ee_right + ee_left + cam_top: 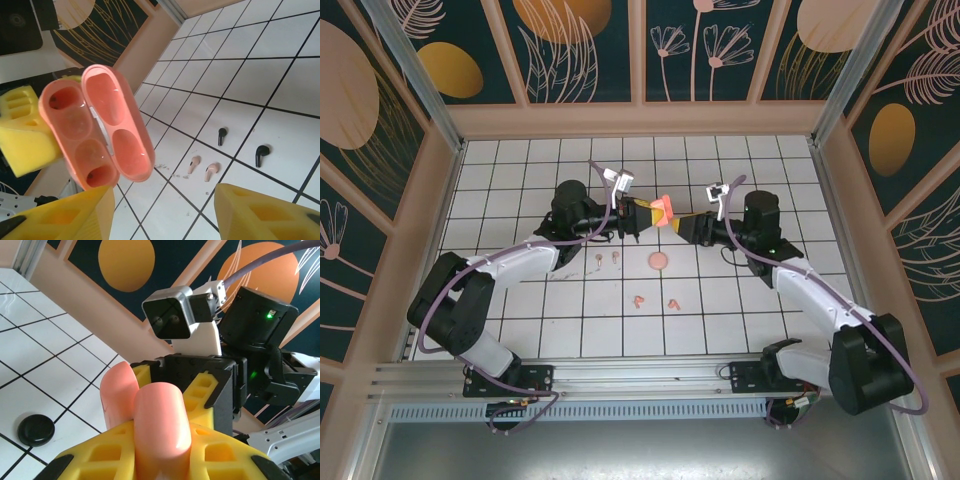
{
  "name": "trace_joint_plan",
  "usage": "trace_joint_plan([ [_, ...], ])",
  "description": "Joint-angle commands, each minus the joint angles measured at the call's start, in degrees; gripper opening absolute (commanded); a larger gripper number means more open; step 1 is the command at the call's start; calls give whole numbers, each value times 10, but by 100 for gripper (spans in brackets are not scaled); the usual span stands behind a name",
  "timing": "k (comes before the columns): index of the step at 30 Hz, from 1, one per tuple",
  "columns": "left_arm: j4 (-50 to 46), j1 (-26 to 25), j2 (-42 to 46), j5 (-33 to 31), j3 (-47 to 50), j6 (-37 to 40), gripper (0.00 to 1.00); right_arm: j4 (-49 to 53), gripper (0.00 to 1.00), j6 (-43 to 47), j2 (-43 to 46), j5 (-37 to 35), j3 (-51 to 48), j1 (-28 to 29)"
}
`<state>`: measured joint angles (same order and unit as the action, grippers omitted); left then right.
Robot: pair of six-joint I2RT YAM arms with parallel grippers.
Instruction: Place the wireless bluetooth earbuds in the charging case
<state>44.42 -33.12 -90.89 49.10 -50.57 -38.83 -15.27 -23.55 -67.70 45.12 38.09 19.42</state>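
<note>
Fig.: L fingers (220,455) clamp open, empty charging case (97,127) mid-air; R fingers (265,210) apart nearby. Earbuds (212,171) lie on counter (280,75); none inserted yet.

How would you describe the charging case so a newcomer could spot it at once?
Start at the white tiled table and look over its middle. The left end effector holds the charging case there, off the tiles. It is coral pink and hinged open into two hollow halves, unlike the round pink disc on the tiles.
</note>
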Motion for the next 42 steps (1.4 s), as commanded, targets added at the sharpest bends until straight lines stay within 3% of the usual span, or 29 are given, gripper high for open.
trace_joint_plan([
  [1,40,-3,4,14,6,-13,0,-42,54,-14,-10,17,16,-3],
  [17,54,-5,-2,15,12,-19,0,-94,46,-50,-44,29,31,1],
  [26,58,-9,-13,13,6,-19,0,-104,35,-55,-54,34,40,11],
  [42,77,-11,-19,-2,9,-28,0,-95,2,-50,-53,33,42,20],
])
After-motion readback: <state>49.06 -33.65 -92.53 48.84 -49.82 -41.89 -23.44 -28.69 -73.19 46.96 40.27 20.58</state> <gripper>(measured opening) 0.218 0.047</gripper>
